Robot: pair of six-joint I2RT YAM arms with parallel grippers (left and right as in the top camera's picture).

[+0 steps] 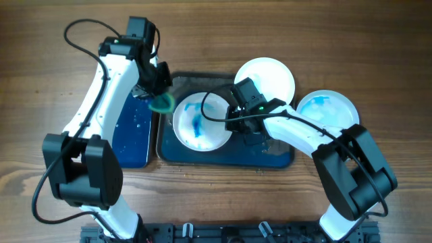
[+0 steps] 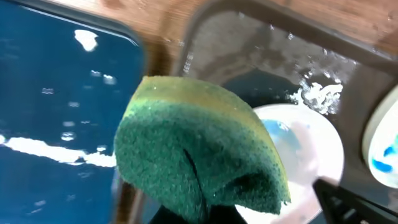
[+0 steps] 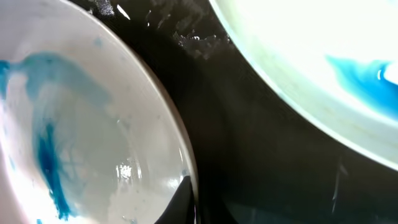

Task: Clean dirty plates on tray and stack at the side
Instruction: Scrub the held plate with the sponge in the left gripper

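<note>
We look down on a brown wooden table [image 1: 40, 81]. The wood has long lines, some dark and some light, that run from side to side. The light is bright and even, and it makes soft grey shadows on the wood. At the bottom edge we see a black bar [image 1: 223, 233] with little knobs.

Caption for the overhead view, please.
Left gripper holds a green sponge beside the smeared plate on the tray; right gripper at its rim.
</note>
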